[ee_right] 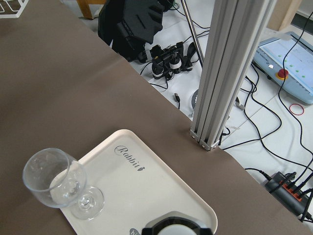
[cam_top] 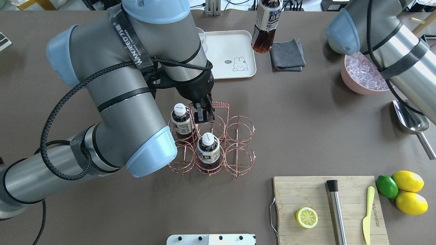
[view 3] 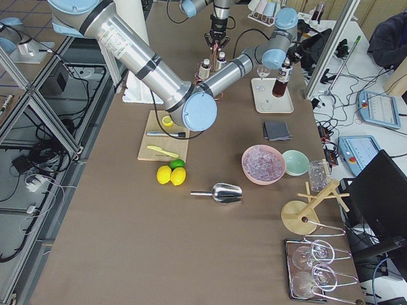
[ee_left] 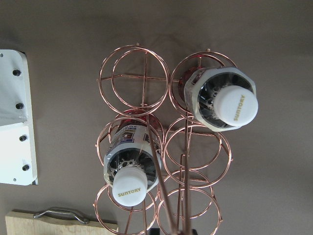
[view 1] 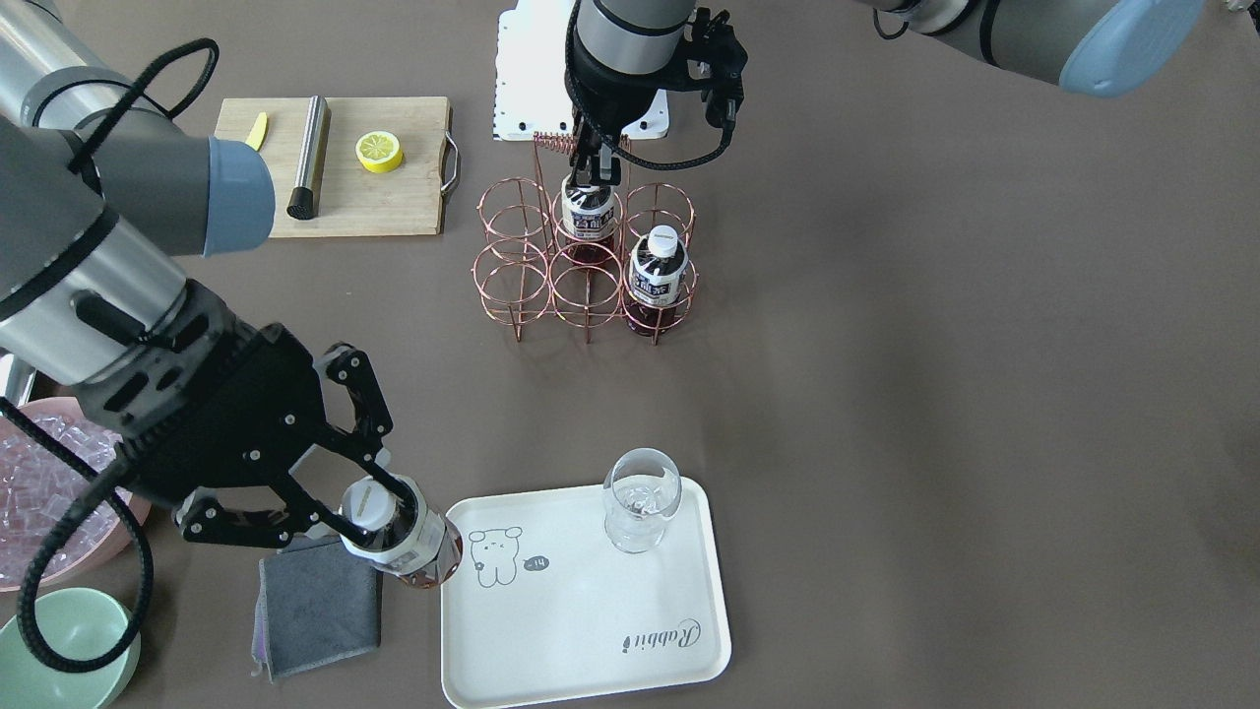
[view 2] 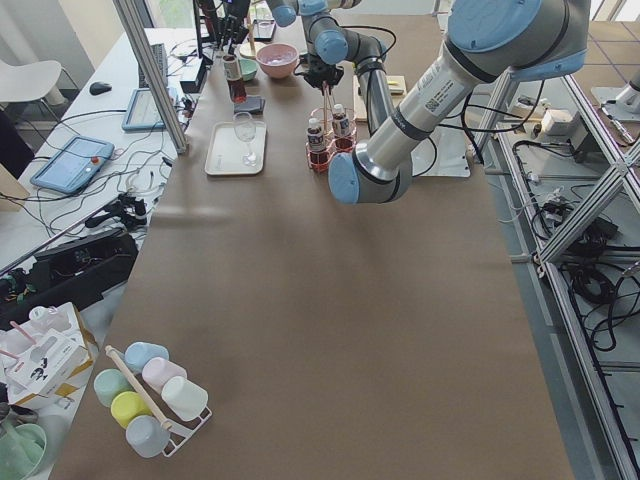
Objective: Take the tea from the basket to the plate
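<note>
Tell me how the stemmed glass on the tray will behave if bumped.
The glass looks thin and clear, so probably fragile. Its wide bowl over a short stem and small foot suggests it could tip easily. On the smooth tray it may also slide.

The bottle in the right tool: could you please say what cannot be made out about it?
- Base: front-facing view, the bottle itself hides whether it touches the tray.
- Cap: overhead view, cut off by the top edge.
- Body: right wrist view, bottom edge leaves only the cap.
</note>
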`<state>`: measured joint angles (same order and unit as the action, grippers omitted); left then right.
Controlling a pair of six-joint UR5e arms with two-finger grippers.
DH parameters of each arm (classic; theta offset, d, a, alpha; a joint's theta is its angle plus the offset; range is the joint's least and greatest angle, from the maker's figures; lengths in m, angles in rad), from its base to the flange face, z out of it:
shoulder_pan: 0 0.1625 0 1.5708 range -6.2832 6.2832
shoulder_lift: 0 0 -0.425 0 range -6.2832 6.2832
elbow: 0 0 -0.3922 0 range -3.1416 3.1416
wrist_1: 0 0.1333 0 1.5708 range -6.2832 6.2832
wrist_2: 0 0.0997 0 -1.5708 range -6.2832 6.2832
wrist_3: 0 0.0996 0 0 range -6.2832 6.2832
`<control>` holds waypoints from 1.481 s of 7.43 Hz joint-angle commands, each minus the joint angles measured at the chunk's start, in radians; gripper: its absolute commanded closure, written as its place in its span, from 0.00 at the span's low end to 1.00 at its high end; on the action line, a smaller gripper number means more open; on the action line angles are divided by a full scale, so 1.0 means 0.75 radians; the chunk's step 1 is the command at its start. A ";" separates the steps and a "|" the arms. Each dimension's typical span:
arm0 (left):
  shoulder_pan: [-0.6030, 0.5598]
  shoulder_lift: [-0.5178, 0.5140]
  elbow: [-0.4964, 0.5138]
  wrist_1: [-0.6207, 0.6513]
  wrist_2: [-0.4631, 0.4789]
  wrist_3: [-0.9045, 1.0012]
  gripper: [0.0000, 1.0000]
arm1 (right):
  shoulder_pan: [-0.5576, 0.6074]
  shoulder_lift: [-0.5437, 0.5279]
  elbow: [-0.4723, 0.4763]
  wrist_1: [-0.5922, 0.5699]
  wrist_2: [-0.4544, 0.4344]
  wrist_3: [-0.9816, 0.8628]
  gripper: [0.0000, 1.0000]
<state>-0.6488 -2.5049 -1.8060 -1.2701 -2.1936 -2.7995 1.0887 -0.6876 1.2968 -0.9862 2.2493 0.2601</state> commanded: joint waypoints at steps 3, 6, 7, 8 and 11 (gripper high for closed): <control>0.000 0.002 0.001 0.000 0.000 0.000 1.00 | -0.181 0.054 -0.231 0.197 -0.215 0.076 1.00; 0.000 0.004 -0.001 0.000 0.000 0.000 1.00 | -0.222 0.056 -0.265 0.237 -0.275 0.105 1.00; 0.000 0.006 -0.007 0.000 0.000 0.000 1.00 | -0.224 0.056 -0.263 0.239 -0.279 0.111 1.00; -0.002 0.006 -0.003 0.000 0.000 0.000 1.00 | -0.231 0.056 -0.265 0.263 -0.283 0.113 1.00; 0.000 0.006 -0.007 0.000 0.000 0.000 1.00 | -0.243 0.054 -0.265 0.313 -0.307 0.150 1.00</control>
<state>-0.6496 -2.5003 -1.8109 -1.2701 -2.1936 -2.7995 0.9116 -0.6464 1.0985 -0.7696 2.0297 0.3609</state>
